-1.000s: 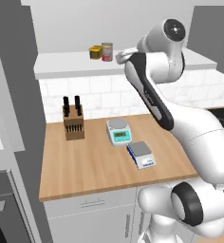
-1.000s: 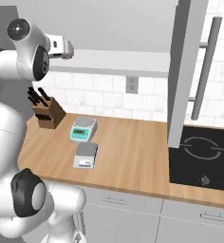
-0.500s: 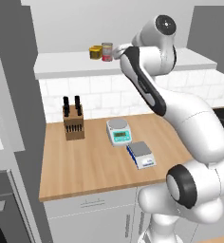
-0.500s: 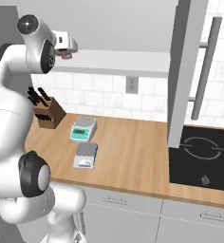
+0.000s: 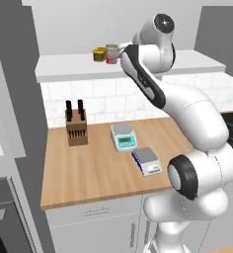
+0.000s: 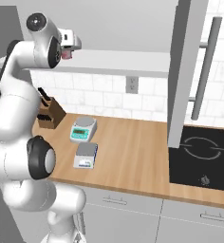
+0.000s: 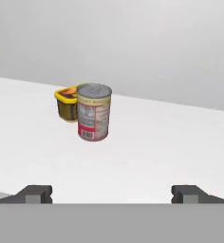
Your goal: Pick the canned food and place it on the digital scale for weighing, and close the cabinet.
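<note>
One canned food [image 7: 93, 112] stands upright left of centre in the hand view: a cream label with some red and a grey ribbed lid, touching a squat yellow container [image 7: 67, 103] behind it. The gripper [image 7: 113, 193] is spread wide, empty.

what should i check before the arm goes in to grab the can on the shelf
1. Gripper open wide enough: ok, the tips stand far apart with nothing between them.
2. Canned food upright and reachable: ok, it stands on the white shelf ahead of the hand.
3. Can centred between the tips: not ok, it sits left of the midline in the hand view.
4. Clearance around the can: not ok, the yellow container stands close behind it on its left; whether they touch, cannot tell.
5. Digital scale platform free: ok, nothing lies on it.
6. Cabinet door closed: not ok, it stands open.
</note>
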